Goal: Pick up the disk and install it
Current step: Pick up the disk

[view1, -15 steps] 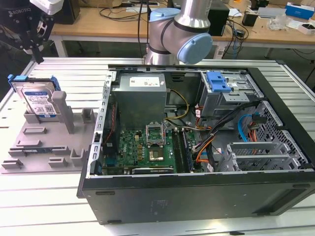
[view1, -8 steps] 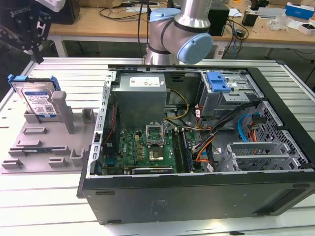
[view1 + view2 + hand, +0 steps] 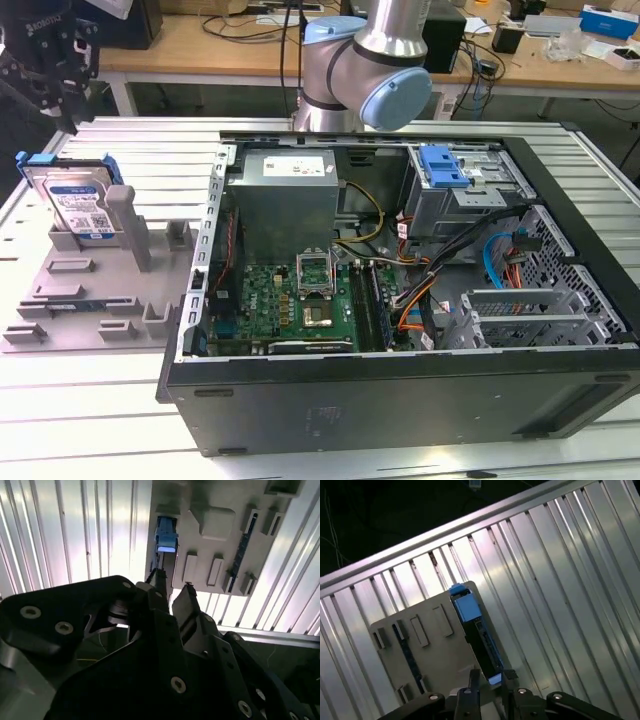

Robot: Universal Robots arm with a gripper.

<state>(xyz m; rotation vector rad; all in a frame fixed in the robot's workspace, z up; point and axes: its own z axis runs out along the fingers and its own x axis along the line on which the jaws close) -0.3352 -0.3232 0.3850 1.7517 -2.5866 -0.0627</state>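
Nearest the exterior camera stands an open black case (image 3: 400, 400). It holds a green board (image 3: 290, 290), a grey box (image 3: 285, 195), loose cables and a blue latch (image 3: 443, 165). At the exterior view's left, a grey fixture (image 3: 60, 300) on the slatted table (image 3: 100, 420) carries the disk (image 3: 75, 200). A grey post (image 3: 125, 225) stands just in front of it. The disk stands on edge, leaning back, label toward the camera. In both wrist views its top edge shows as a long narrow strip. The gripper (image 3: 172, 594) hangs above it without touching, with its fingers (image 3: 159, 585) apart and in line with that strip.
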